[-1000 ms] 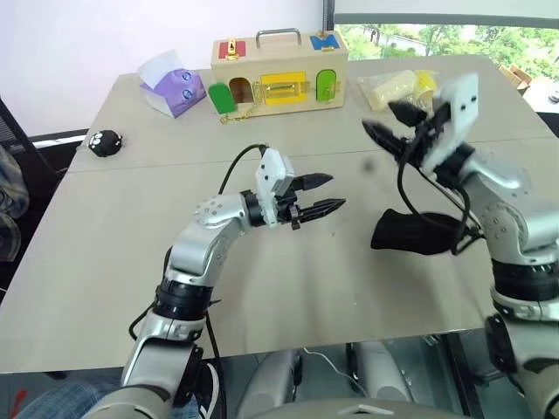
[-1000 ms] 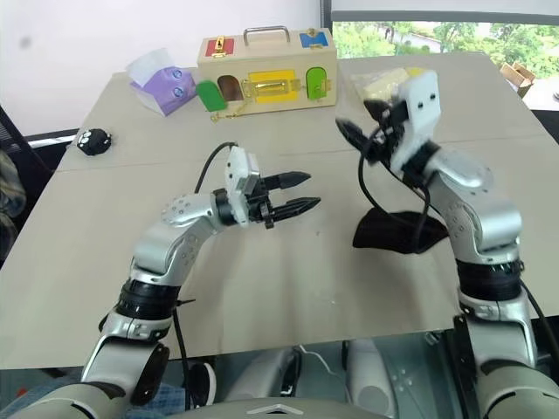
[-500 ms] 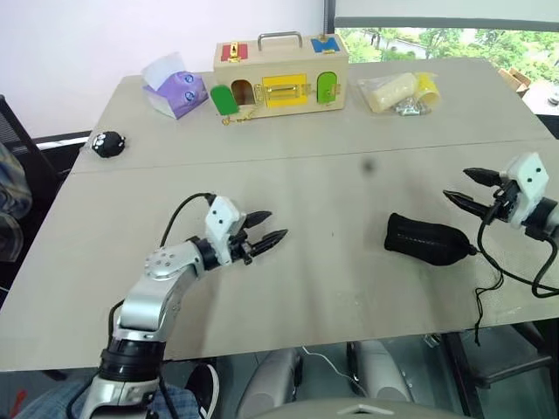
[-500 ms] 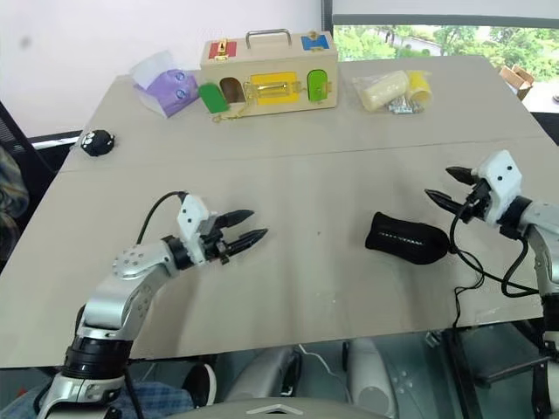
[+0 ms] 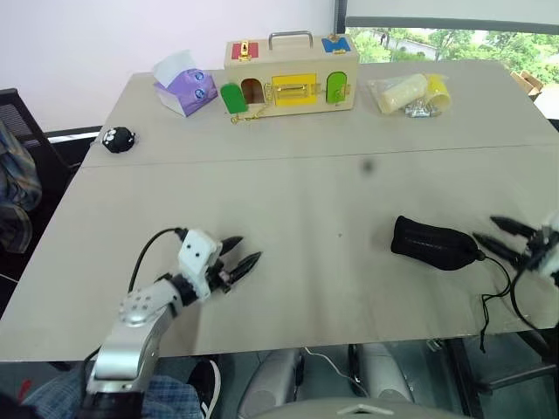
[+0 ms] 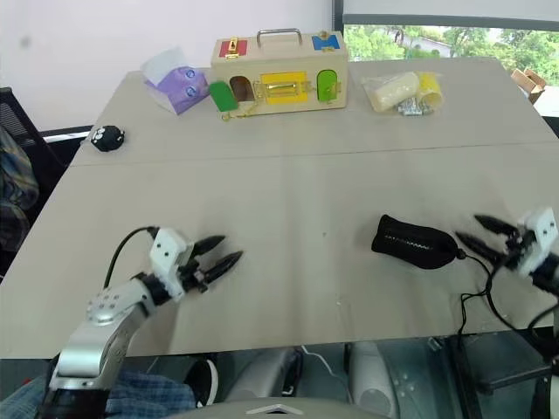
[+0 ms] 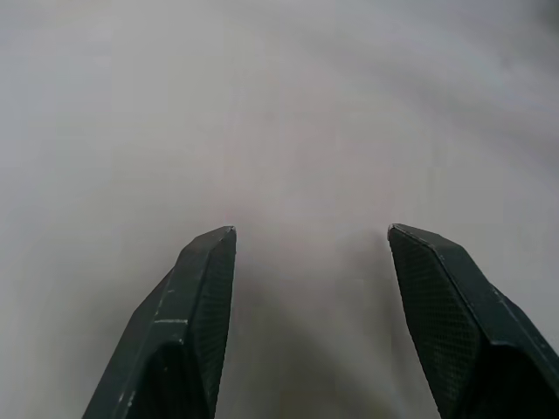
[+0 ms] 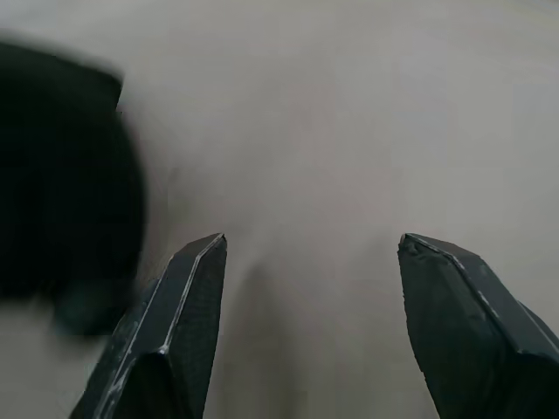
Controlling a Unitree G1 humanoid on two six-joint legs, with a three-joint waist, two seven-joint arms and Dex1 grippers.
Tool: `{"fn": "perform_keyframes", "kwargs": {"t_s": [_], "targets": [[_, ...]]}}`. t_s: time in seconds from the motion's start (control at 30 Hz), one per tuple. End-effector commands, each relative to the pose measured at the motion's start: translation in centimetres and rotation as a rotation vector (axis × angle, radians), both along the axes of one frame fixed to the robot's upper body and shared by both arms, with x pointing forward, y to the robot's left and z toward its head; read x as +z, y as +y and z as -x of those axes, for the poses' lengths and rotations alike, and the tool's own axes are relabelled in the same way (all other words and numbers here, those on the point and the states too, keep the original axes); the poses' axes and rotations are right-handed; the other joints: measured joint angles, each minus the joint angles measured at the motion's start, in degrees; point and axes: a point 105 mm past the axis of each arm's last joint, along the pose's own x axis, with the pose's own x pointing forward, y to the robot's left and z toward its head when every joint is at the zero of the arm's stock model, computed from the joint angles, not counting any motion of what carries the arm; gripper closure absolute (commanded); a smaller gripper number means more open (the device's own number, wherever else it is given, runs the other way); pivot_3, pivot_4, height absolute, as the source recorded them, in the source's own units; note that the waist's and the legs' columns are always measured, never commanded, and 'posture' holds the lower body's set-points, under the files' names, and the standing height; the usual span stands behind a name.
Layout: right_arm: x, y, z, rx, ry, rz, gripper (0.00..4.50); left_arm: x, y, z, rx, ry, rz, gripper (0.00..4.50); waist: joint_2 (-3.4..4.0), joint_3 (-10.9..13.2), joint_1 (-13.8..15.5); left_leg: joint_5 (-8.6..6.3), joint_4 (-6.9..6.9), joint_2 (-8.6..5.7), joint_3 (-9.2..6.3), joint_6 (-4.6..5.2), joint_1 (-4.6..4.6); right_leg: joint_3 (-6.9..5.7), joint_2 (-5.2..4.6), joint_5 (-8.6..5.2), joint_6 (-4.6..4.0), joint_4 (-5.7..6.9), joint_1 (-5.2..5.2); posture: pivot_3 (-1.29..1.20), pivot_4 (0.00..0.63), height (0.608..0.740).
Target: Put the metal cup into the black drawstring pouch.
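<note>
I see the black pouch (image 5: 432, 243) lying on its side on the table (image 5: 332, 183), toward my right, bulging; I can't tell whether the cup is inside. My right gripper (image 5: 504, 237) sits just beside its cord end, fingers spread and empty. My left gripper (image 5: 239, 258) is well apart over bare tabletop, also spread, holding nothing.

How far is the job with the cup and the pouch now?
Looks done: the black drawstring pouch lies bulging on the table, and no cup is seen outside it, so the cup is probably inside. In hand: nothing; the left hand and right hand are open and empty. Left: perhaps nothing.
</note>
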Motion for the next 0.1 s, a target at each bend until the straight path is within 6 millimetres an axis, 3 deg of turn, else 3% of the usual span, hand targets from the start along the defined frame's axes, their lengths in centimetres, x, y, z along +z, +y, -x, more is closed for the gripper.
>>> {"fn": "perform_keyframes", "kwargs": {"t_s": [0.03,0.1], "targets": [[1.47,-2.95,1.3,-0.071,-0.048,0.053,1.35,1.65,-0.04,0.92,-0.022,-0.043,-0.002,1.7,0.2,-0.1,-0.2,-0.02,-0.13,0.01,0.0,0.05,0.2,-0.01,-0.01,0.0,0.0,-0.19,0.3,0.0,0.15,0.71],[0.99,-3.74,1.89,-0.097,-0.018,0.052,1.35,1.51,0.12,1.12,-0.025,-0.034,-0.009,1.7,0.21,0.0,-0.2,-0.16,-0.19,0.02,0.1,0.29,0.43,0.06,0.02,0.0,0.0,-0.34,0.53,0.0,0.15,0.71]]}}
